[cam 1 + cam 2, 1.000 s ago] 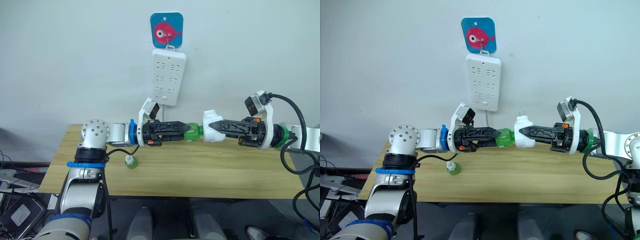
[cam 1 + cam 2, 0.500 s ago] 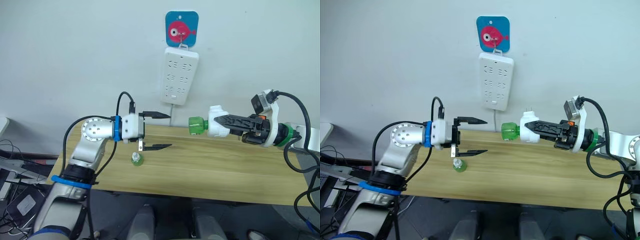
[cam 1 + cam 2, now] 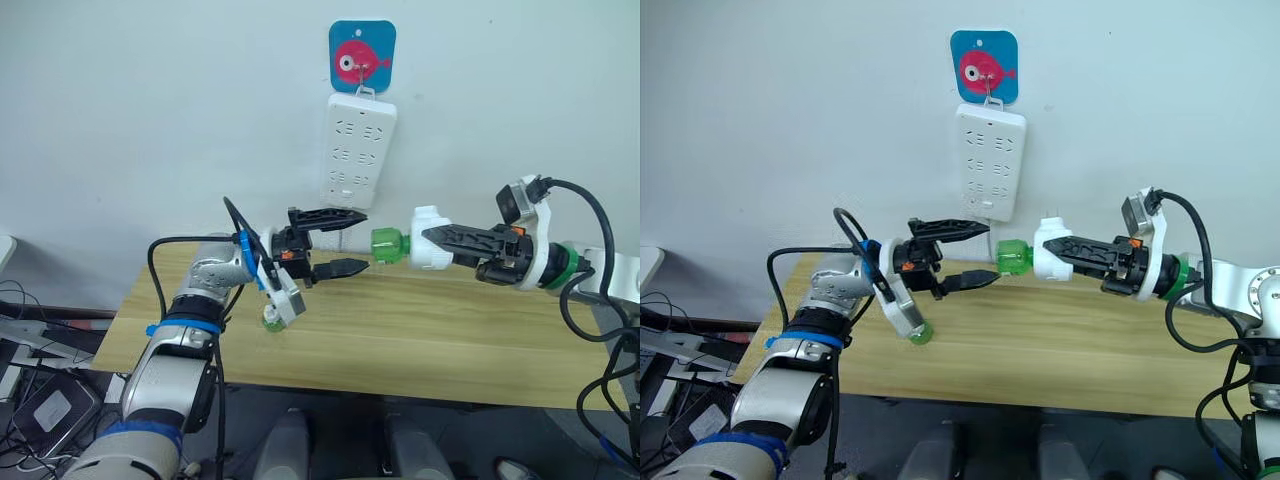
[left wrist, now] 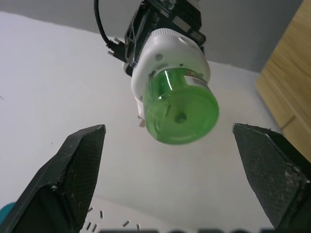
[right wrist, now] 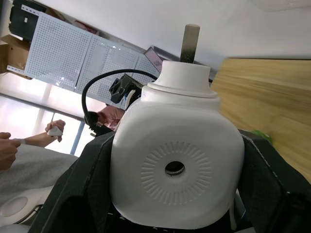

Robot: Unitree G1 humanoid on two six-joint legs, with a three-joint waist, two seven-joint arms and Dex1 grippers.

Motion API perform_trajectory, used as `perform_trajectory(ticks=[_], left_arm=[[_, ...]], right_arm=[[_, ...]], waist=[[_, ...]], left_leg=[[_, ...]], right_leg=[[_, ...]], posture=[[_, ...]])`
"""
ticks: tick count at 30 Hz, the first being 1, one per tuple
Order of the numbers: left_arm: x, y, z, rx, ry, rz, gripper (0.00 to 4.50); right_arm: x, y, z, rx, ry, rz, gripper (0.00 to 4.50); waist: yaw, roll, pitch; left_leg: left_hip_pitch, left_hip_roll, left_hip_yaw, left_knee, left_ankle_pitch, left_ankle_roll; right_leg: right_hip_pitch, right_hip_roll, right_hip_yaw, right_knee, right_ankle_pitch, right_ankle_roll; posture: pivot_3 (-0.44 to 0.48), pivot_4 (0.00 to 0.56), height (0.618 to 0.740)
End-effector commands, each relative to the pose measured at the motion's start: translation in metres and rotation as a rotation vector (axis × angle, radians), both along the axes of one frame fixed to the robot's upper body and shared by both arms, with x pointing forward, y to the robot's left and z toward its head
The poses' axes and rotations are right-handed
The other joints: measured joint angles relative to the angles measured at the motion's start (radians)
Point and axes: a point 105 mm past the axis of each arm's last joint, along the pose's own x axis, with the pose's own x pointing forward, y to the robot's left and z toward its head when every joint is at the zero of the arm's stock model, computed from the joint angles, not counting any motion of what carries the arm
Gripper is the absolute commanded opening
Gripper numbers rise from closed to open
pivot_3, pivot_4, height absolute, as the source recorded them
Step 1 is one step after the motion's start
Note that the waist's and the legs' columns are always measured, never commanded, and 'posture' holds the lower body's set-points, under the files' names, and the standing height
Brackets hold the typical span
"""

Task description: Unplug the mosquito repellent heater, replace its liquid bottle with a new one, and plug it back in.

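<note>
Right gripper: clenched on the heater, fingers along its front and back sides. Held in the air above the table, below and to the right of the power strip.

Left gripper: spread wide, holding nothing. One finger lies above the other; their tips sit just short of the green bottle, not touching it. In the left wrist view the bottle's round base faces the camera, centred between the two fingers with clear space on each side.

Heater: white, rounded, long axis roughly level, running left to right. The green bottle is fitted into its left end and points toward the left gripper. Plug prongs stick up from its top. The right wrist view shows the vent hole facing the camera and one prong at the far end.

Second bottle: small, green, on the table below the left wrist, partly hidden by it.

Power strip: white, long, hanging upright from a blue hook plate with a pink fish; its cord drops behind the left gripper.

Person's hands: seen in the right wrist view's background, well away from the table.
</note>
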Motion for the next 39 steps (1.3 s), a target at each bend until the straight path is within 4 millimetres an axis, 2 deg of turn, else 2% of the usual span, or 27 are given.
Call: perform_trajectory(ticks=[1, 10, 13, 18, 19, 24, 26, 28, 31, 34, 36, 39], left_arm=[[0.0, -0.006, 0.01, -0.036, -0.041, -0.02, 4.48], [-0.005, -0.022, 0.012, -0.053, -0.064, -0.075, 4.48], [-0.007, -0.022, 0.013, -0.06, -0.064, -0.095, 3.91], [-0.006, -0.023, 0.013, -0.058, -0.056, -0.095, 2.42], [-0.005, -0.023, 0.013, -0.055, -0.051, -0.092, 2.27], [-0.004, -0.031, 0.01, -0.055, 0.083, -0.102, 2.27], [-0.007, -0.037, 0.01, -0.055, 0.258, -0.116, 2.27], [-0.008, -0.04, 0.012, -0.062, 0.545, -0.147, 2.27], [0.0, -0.038, 0.019, -0.116, 1.147, -0.191, 2.27], [-0.003, -0.035, 0.014, -0.069, 1.694, -0.25, 2.27], [-0.012, -0.03, 0.015, -0.018, 1.984, -0.326, 2.27], [-0.02, -0.021, 0.022, 0.037, 2.275, -0.44, 2.27]], right_arm=[[-0.006, 0.004, 0.018, 0.037, -0.067, 0.031, 3.11], [-0.007, 0.007, 0.016, 0.036, -0.064, 0.036, 3.11], [-0.007, 0.007, 0.016, 0.037, -0.065, 0.035, 3.11], [-0.007, 0.008, 0.016, 0.038, -0.065, 0.038, 3.11], [-0.007, 0.008, 0.016, 0.036, -0.065, 0.039, 3.11], [-0.009, 0.007, 0.015, 0.022, -0.063, 0.049, 3.11], [-0.012, 0.006, 0.014, 0.005, -0.063, 0.06, 3.11], [-0.014, 0.005, 0.014, -0.01, -0.062, 0.067, 3.11], [-0.015, 0.003, 0.014, -0.022, -0.062, 0.07, 3.11], [-0.015, 0.001, 0.014, -0.027, -0.057, 0.07, 3.11], [-0.017, 0.0, 0.012, -0.035, -0.051, 0.075, 3.11], [-0.019, 0.001, 0.011, -0.041, -0.047, 0.089, 3.11]], waist=[[0.0, 0.0, 0.0], [-0.001, 0.0, 0.0], [-0.001, 0.0, 0.0], [-0.002, 0.0, 0.0], [-0.002, 0.0, 0.0], [-0.003, 0.0, 0.0], [-0.004, 0.0, 0.0], [-0.009, 0.0, 0.0], [-0.016, 0.0, 0.002], [-0.023, 0.0, 0.004], [-0.032, 0.0, 0.006], [-0.039, 0.0, 0.009]], left_leg=[[0.0, 0.0, 0.0, 0.0, 0.0, 0.0], [0.0, 0.0, -0.001, 0.0, 0.0, 0.0], [0.0, 0.0, -0.001, 0.0, 0.0, 0.0], [0.0, 0.0, -0.001, 0.0, 0.0, 0.0], [0.0, 0.0, -0.001, 0.0, 0.0, 0.0], [0.0, 0.0, -0.001, 0.0, 0.0, 0.0], [0.0, 0.0, -0.001, 0.0, 0.0, 0.0], [0.0, 0.001, -0.003, -0.001, 0.0, 0.0], [0.0, 0.002, -0.008, 0.0, 0.0, 0.0], [0.001, 0.002, -0.015, 0.001, 0.001, 0.0], [0.003, 0.002, -0.015, 0.001, 0.001, 0.0], [0.003, 0.003, -0.016, 0.0, 0.0, 0.0]], right_leg=[[0.0, 0.0, 0.0, 0.0, 0.0, 0.0], [0.0, 0.0, -0.001, 0.001, 0.0, 0.0], [0.0, 0.0, -0.001, 0.001, 0.0, 0.0], [0.0, 0.0, -0.001, 0.001, 0.0, 0.0], [0.0, 0.0, -0.001, 0.001, 0.0, 0.0], [0.0, 0.0, -0.001, 0.001, 0.0, 0.0], [0.0, 0.0, -0.001, 0.001, 0.0, 0.0], [0.0, 0.0, 0.0, 0.001, 0.0, 0.0], [0.0, -0.003, -0.001, 0.001, 0.0, 0.0], [0.002, -0.001, -0.004, 0.001, 0.0, 0.0], [0.004, 0.004, -0.006, 0.001, -0.001, 0.0], [0.004, 0.006, -0.007, 0.001, -0.001, -0.001]], posture=[[0.067, 0.193, 0.74], [0.059, 0.199, 0.74], [0.059, 0.199, 0.74], [0.06, 0.201, 0.74], [0.06, 0.201, 0.74], [0.06, 0.202, 0.74], [0.062, 0.203, 0.74], [0.063, 0.203, 0.74], [0.068, 0.204, 0.74], [0.072, 0.208, 0.74], [0.073, 0.207, 0.74], [0.073, 0.208, 0.74]])
